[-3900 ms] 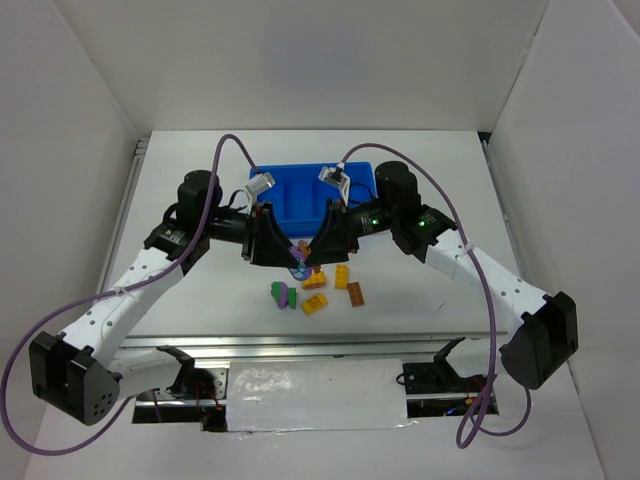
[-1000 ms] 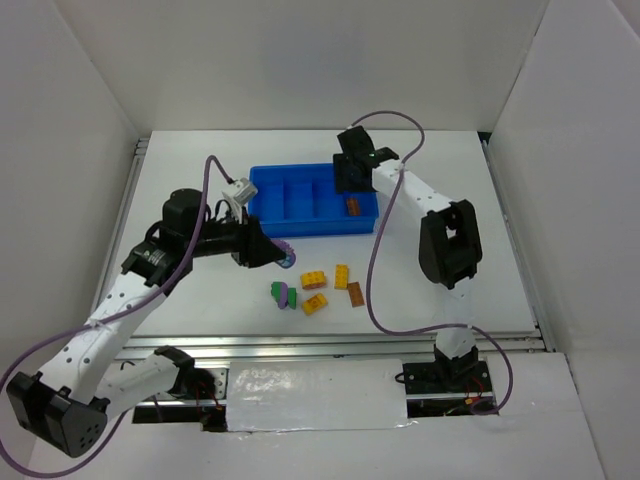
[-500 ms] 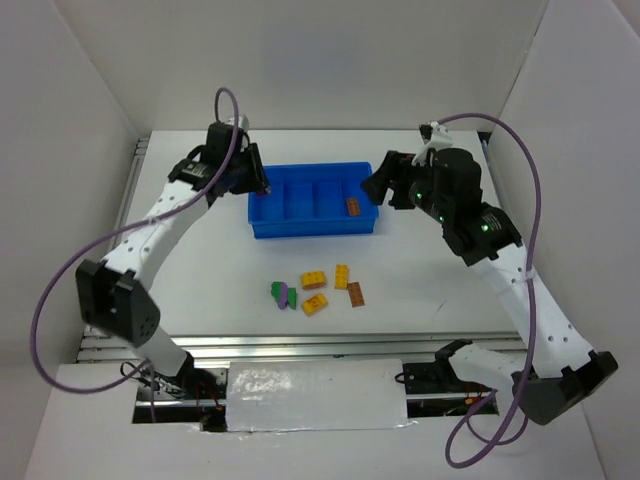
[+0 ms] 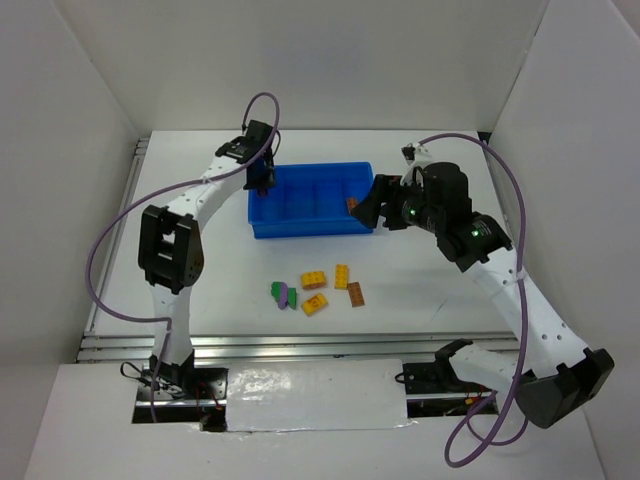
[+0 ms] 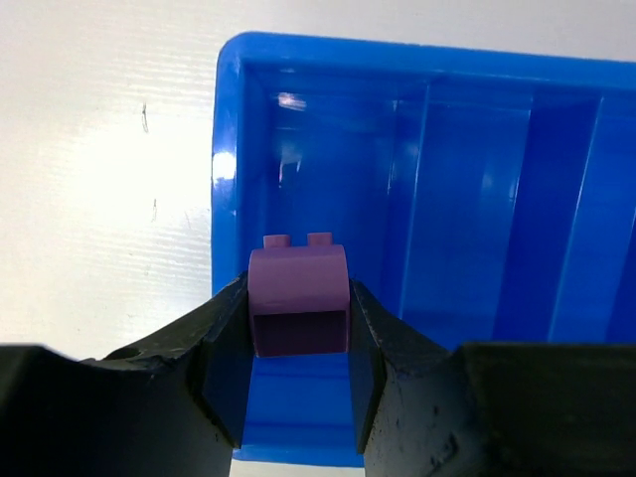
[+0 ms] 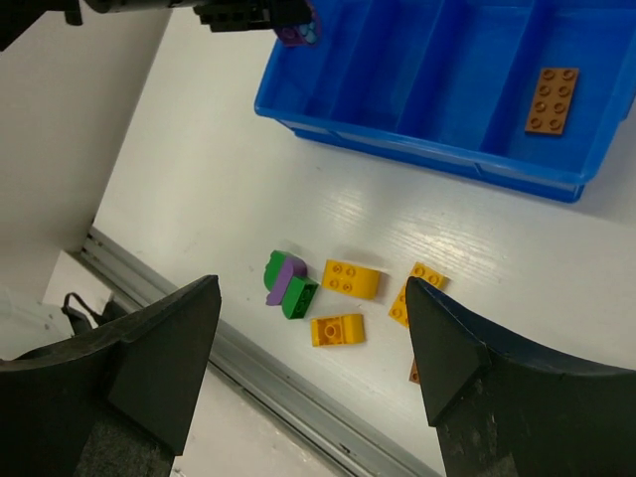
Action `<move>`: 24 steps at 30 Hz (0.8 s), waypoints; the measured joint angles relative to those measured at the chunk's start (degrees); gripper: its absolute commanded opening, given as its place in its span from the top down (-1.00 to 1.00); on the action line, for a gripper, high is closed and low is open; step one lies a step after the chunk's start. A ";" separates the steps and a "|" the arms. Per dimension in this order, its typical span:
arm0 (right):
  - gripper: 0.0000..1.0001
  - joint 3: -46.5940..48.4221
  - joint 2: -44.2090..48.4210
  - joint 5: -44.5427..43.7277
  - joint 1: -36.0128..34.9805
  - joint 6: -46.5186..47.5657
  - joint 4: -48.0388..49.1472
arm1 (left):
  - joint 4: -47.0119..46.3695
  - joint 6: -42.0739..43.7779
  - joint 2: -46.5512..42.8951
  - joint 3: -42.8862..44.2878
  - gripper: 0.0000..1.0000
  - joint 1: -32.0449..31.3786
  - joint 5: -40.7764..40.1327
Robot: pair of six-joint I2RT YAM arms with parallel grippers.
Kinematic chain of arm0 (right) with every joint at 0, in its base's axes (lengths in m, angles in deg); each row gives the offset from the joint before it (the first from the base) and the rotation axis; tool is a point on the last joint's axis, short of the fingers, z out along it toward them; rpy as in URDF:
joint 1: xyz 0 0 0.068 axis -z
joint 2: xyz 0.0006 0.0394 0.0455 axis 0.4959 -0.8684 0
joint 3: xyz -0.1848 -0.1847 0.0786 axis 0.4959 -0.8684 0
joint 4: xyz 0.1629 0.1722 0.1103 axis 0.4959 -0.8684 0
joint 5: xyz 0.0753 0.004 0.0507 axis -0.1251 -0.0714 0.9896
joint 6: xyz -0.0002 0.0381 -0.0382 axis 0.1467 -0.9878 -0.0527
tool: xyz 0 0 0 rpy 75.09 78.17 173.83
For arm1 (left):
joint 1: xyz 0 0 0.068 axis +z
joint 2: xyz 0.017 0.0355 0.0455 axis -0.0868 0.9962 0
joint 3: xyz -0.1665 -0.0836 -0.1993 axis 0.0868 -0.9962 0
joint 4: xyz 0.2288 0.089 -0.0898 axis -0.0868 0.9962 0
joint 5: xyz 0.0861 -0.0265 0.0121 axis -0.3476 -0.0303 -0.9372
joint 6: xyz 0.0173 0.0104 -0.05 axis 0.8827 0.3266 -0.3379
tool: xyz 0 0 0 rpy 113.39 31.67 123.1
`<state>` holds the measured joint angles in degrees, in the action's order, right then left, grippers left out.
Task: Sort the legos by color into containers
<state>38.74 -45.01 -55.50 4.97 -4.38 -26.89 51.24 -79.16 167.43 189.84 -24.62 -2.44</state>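
Observation:
The blue tray (image 4: 312, 226) holds one brown lego (image 4: 352, 206) in its right-hand compartment. My left gripper (image 4: 262, 180) hangs over the tray's left end (image 5: 229, 199), shut on a purple lego (image 5: 298, 298) with its studs pointing away. The right gripper (image 4: 366, 208) is open and empty beside the tray's right end, looking down on the table. Loose legos lie in front of the tray: three yellow ones (image 6: 351, 278) (image 6: 336, 330) (image 4: 341, 276), a brown one (image 4: 355, 294), and a green and purple cluster (image 6: 288, 283).
White walls close in the table on three sides. A metal rail (image 4: 300, 343) runs along the near edge. Purple cables loop from both arms above the table.
The left gripper has carried the purple lego from the table up to the tray's left end. The right gripper has drawn back from the tray's right compartment, its jaws spreading wider.

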 measured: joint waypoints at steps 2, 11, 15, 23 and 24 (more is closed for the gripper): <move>-0.65 -0.04 0.15 0.96 0.00 0.00 0.20 | 0.02 0.17 0.55 0.87 0.90 0.02 -0.26; -0.64 -1.31 0.50 2.71 0.00 0.22 0.85 | -0.15 1.27 4.00 2.56 0.42 0.07 0.26; -0.64 -1.66 0.55 2.91 0.00 0.39 1.09 | 0.50 1.29 6.75 4.98 -0.30 0.26 0.59; -0.63 -1.92 0.55 2.89 0.00 0.44 1.16 | 1.88 1.18 4.98 6.84 -0.99 0.35 1.20; -0.63 -1.92 0.55 2.86 0.00 0.46 1.16 | 2.23 1.14 3.87 6.84 -0.99 0.37 1.03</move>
<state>36.82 -44.47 -52.64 4.97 -3.92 -25.73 53.47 -78.03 171.30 196.68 -24.24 -1.41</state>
